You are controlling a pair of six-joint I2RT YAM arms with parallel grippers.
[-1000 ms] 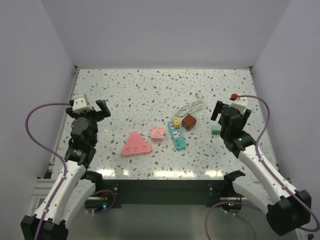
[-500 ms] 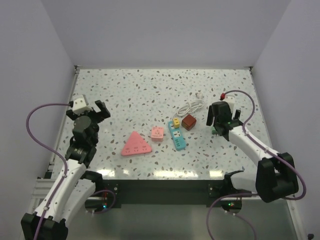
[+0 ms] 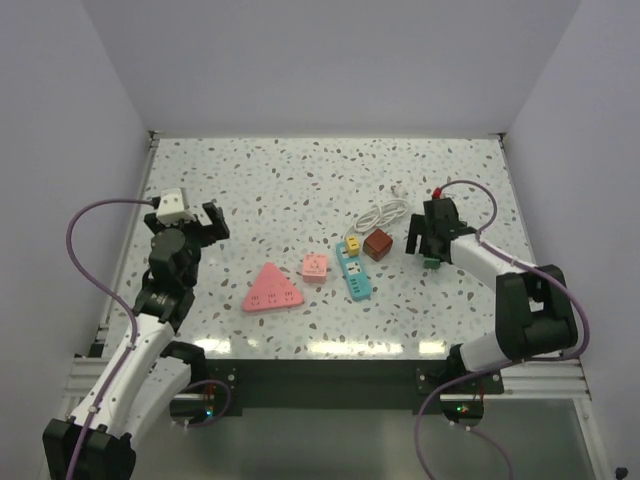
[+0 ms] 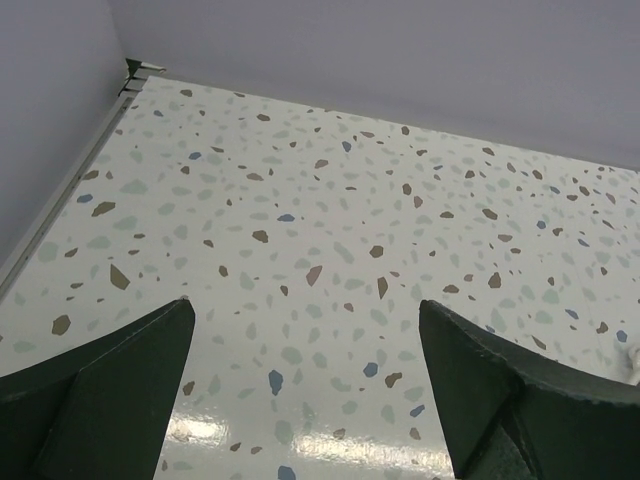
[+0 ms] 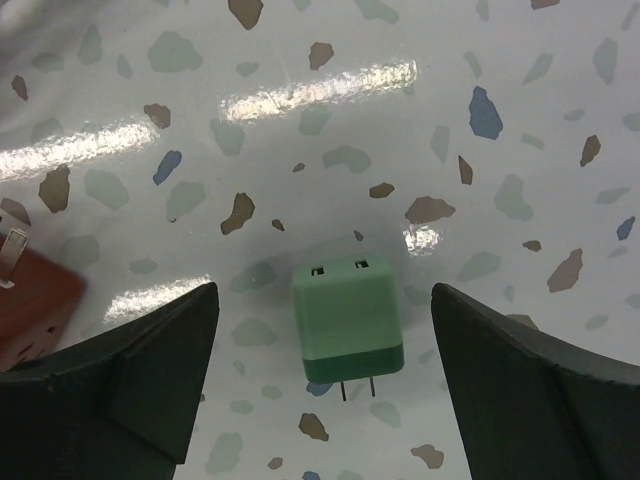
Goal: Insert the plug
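The plug (image 5: 346, 320) is a small green cube charger lying flat on the speckled table, its two prongs pointing toward the camera. My right gripper (image 5: 323, 300) hangs low over it, open, one finger on each side and clear gaps to both. In the top view the plug (image 3: 432, 262) peeks out just below the right gripper (image 3: 425, 240). A teal power strip (image 3: 354, 272) lies at the table's centre. My left gripper (image 4: 303, 310) is open over bare table at the left (image 3: 200, 222), holding nothing.
A pink triangular socket block (image 3: 272, 289) and a small pink cube (image 3: 314, 266) lie left of the teal strip. A yellow adapter (image 3: 352, 244), a brown cube (image 3: 377, 244) and a coiled white cable (image 3: 382, 213) sit behind it. The brown cube (image 5: 30, 300) is close to the right gripper's left finger.
My right arm swung left and dropped down until its fingers straddle the green plug. The left gripper shifted slightly right and stays open.
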